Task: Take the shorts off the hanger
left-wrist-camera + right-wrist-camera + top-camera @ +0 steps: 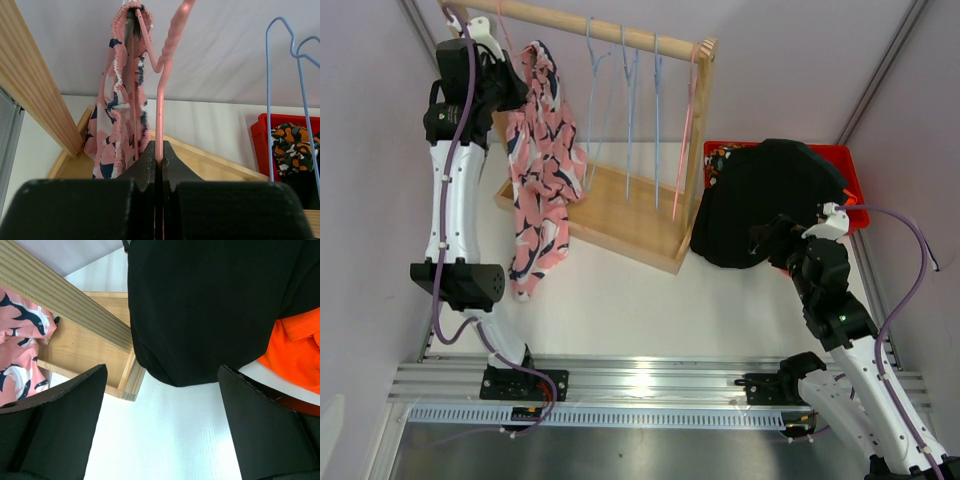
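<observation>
Pink patterned shorts point(540, 160) hang from a pink hanger at the left end of the wooden rack point(620, 215), their lower end trailing onto the table. In the left wrist view the shorts point(120, 115) hang just beyond the pink hanger point(161, 105). My left gripper point(159, 159) is shut on the hanger's wire stem, high beside the rail; it also shows in the top view point(510, 85). My right gripper point(162, 400) is open and empty, well above the table in front of a black garment point(210, 305). It shows in the top view point(775, 245) too.
Several empty blue hangers point(625, 110) and another pink one point(688, 120) hang on the rail point(600, 28). A red bin point(845, 165) at the right holds clothes, with the black garment point(770, 195) draped over its front. An orange garment point(295, 347) lies beside it.
</observation>
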You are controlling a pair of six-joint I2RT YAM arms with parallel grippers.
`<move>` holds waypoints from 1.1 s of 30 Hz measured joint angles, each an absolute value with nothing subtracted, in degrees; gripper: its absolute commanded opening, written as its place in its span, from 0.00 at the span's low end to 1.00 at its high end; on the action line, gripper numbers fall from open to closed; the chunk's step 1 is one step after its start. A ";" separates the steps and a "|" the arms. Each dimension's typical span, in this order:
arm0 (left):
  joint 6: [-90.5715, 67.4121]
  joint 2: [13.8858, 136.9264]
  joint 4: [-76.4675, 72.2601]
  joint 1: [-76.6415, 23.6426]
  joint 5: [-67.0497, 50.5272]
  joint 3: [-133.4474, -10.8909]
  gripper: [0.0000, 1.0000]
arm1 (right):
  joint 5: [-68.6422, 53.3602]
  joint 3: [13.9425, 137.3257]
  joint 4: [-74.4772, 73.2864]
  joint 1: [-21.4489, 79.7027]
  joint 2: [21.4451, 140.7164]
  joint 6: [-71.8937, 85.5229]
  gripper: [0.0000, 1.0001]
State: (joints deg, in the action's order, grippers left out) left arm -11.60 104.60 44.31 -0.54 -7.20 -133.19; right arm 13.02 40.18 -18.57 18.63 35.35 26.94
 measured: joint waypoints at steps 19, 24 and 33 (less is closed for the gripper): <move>-12.05 87.11 43.79 -10.02 -4.23 -126.28 0.00 | -0.75 63.26 -11.49 36.21 48.62 17.23 0.99; -12.25 80.09 42.04 -11.46 -3.18 -119.50 0.00 | 8.93 78.35 -9.10 59.02 59.72 8.60 1.00; -13.15 76.86 39.86 -11.62 -3.16 -108.57 0.00 | 21.30 97.69 -5.26 78.35 87.09 2.00 0.99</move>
State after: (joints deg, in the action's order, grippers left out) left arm -13.15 76.86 39.86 -11.62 -3.16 -108.57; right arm 21.30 97.69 -5.26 78.35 87.09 2.00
